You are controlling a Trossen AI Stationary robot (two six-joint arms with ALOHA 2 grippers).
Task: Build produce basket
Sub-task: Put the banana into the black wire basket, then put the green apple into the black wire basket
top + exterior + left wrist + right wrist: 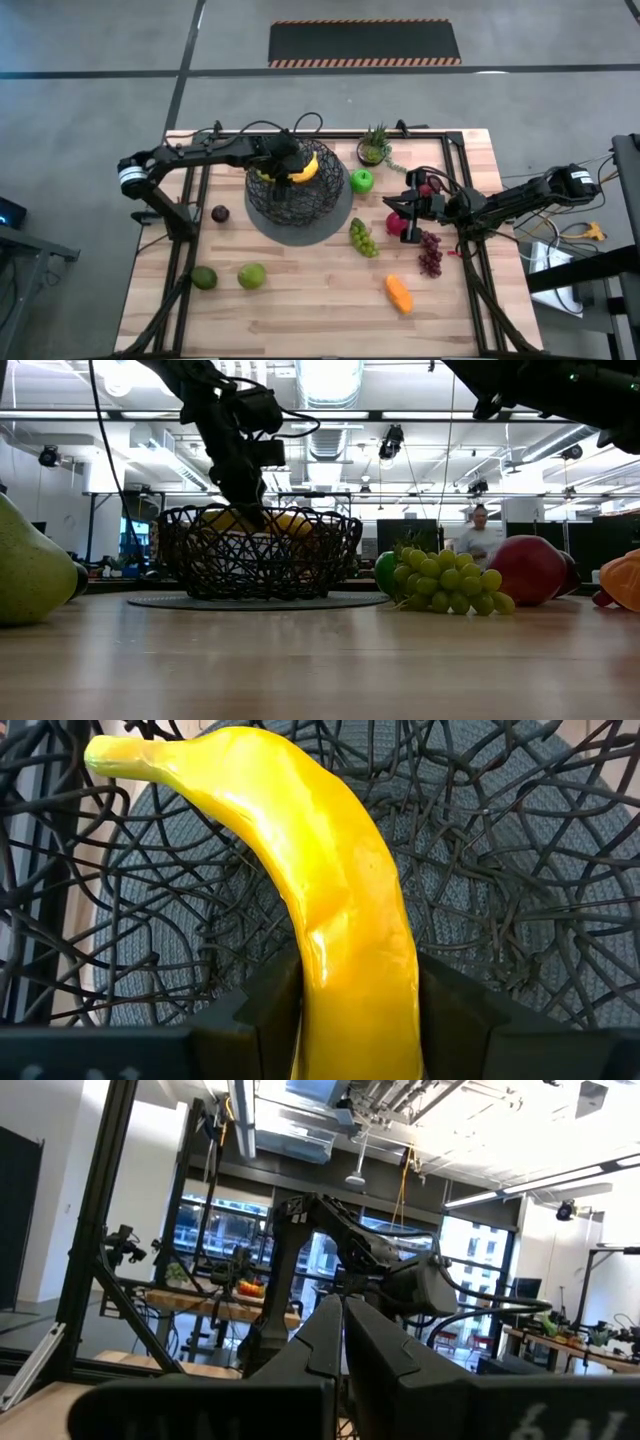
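the yellow banana (345, 920) is being clamped between the fingers of the left end effector (293, 168) and is being held inside the black wire basket (275, 200) near the table's (300, 300) middle. the right end effector (408, 212) is being kept pressed together above the red apple (397, 224), gripping nothing.

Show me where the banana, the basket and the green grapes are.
banana (350, 920): left wrist view, middle of its yellow body.
basket (268, 200): high view, left wire wall.
green grapes (450, 585): low view, centre of the bunch.
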